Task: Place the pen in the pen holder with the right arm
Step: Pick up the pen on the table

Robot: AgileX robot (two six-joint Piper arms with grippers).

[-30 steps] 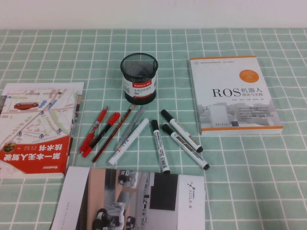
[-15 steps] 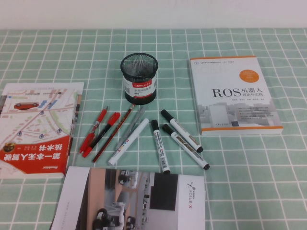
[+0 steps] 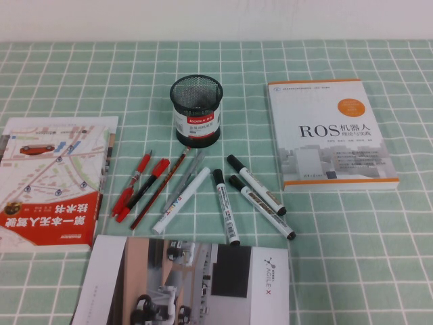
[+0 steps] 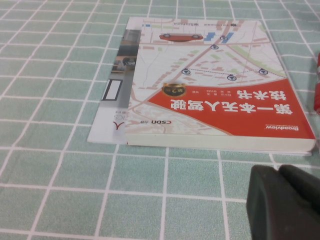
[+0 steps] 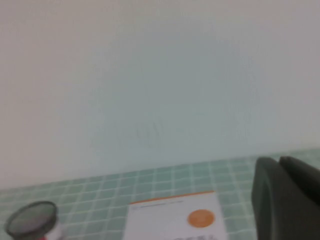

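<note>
Desk [image 3: 379, 257]: surface covered by a green cloth with a white grid, backed by a pale wall along the top of the high view.

Pen holder [image 3: 196, 110]: small black wire-mesh cylindrical cup with a red-and-white label round its lower half, stood upright at upper centre of the frame.

Pens: three thick markers with black caps, white barrels with dark printed labels and black ends lay flat just right of centre, below the holder. One [image 3: 226, 206] ran nearly straight down the frame; two more [image 3: 256, 185] [image 3: 262, 207] lay slanted side by side to its right. None was in the holder.

All-white marker [image 3: 180, 200]: lay diagonally left of the three, beside a grey pen [image 3: 186, 177].

Slim red pens [image 3: 139, 188]: a loose cluster at centre left, slanted.

White-and-orange book [image 3: 328, 135]: flat at upper right. Red-and-white map-cover book [image 3: 51, 183]: flat at left edge. Open brochure [image 3: 183, 281]: at bottom centre.

Left hand [image 4: 285, 202]: black, seen only in the left wrist view at lower right, low over the desk near the map-cover book; fingers pressed together, grasping nothing.

Right hand [image 5: 287, 197]: black, seen only in the right wrist view at lower right, raised and facing the wall above the white-and-orange book; clenched, empty.
</note>
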